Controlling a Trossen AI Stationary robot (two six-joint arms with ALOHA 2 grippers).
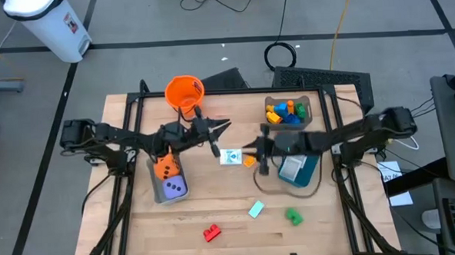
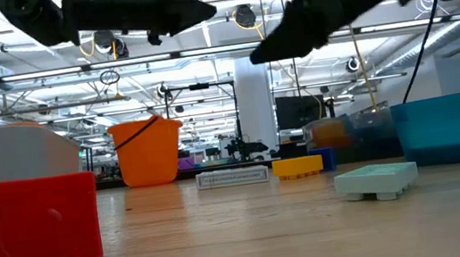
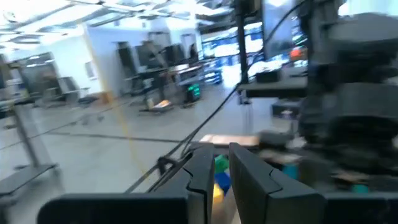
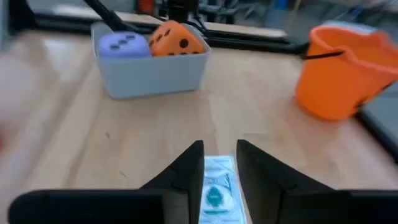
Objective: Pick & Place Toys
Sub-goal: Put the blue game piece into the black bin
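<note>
Hovering above the middle of the wooden table (image 1: 216, 209), the right gripper (image 1: 248, 151) points toward nine o'clock, its fingers (image 4: 186, 165) slightly parted well above a white picture card (image 1: 230, 156) that lies flat on the boards, not touching it. An orange block (image 1: 249, 162) lies just beside the card at three o'clock.

The left gripper (image 1: 226, 126) hangs in the air at eleven o'clock from the card, pointing toward three o'clock, jaws slightly open with nothing seen between them.

An orange dotted die (image 1: 165, 168) and a purple dotted die (image 1: 174, 188) sit together in a grey bin (image 1: 158, 193) at the table's nine o'clock side. A second grey bin (image 1: 307, 102) at one o'clock holds a heap of yellow, blue, orange and green blocks (image 1: 284, 113). A teal bin (image 1: 306, 172) sits under the right arm at three o'clock. An orange bucket (image 1: 183, 92) stands at twelve o'clock.

Loose near the six o'clock edge lie a red block (image 1: 211, 233), a pale green block (image 1: 256, 210) and a green block (image 1: 293, 216), well apart from the card.
</note>
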